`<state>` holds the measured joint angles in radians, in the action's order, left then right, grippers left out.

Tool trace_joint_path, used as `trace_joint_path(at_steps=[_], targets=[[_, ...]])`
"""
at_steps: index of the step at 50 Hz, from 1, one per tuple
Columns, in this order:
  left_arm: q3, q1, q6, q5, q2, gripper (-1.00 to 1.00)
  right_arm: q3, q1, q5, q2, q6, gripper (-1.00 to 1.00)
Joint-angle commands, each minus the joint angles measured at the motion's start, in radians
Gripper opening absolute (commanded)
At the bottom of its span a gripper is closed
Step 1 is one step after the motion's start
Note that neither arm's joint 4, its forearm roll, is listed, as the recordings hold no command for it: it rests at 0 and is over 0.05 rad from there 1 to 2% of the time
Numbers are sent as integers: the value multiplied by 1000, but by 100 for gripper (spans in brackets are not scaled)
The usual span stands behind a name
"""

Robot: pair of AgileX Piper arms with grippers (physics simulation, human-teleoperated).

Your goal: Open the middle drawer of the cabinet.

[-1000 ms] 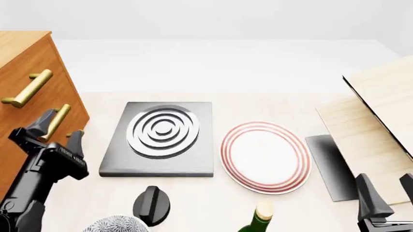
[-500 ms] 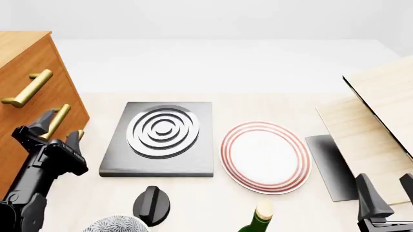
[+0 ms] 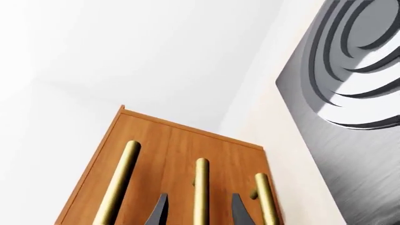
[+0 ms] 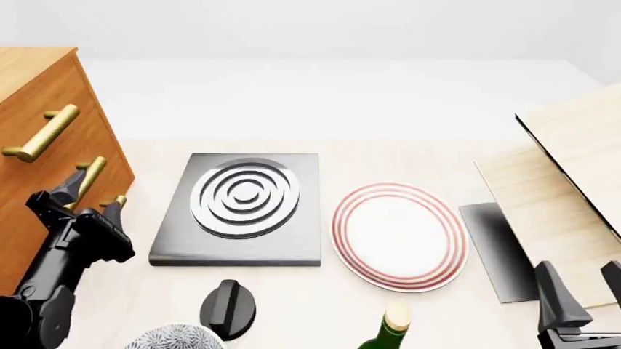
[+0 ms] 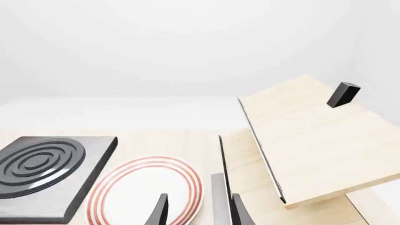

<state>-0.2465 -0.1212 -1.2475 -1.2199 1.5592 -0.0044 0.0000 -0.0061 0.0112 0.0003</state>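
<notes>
The cabinet point(image 4: 86, 123) is an orange-brown wooden chest at the table's left edge, with three brass bar handles on its front. The middle drawer's handle point(image 4: 90, 177) is the second of them. My left gripper point(image 4: 92, 193) is at that handle and open. In the left wrist view the middle handle point(image 3: 200, 187) runs between the two dark fingertips point(image 3: 159, 212) of the left gripper point(image 3: 198, 213), and I cannot tell whether they touch it. The cabinet point(image 3: 175, 154) fills that view's lower part. My right gripper point(image 4: 585, 282) stands open at the front right, holding nothing; its wrist view shows the right gripper point(image 5: 198, 213) over the table.
A black slab with silver rings point(image 4: 243, 207) lies at centre, a red-rimmed white plate point(image 4: 398, 236) to its right. A pale wooden box with a black edge point(image 4: 572, 167) stands far right. A black knob point(image 4: 228, 309), green bottle point(image 4: 388, 331) and speckled bowl point(image 4: 174, 338) sit at the front.
My left arm has swung slightly right and its gripper has edged closer to the cabinet front around the middle handle. The right arm has not moved.
</notes>
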Motion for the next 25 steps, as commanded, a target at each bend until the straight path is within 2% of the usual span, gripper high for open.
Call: trace_joint_path(at_steps=[1,14,25], targets=[[-17,-22,5,0,41,100,0,0,0,0,0,100],[-2,-66,-32,0,26,100,0,0,0,0,0,100],[-18,-86,-29,0,50,100,0,0,0,0,0,100]])
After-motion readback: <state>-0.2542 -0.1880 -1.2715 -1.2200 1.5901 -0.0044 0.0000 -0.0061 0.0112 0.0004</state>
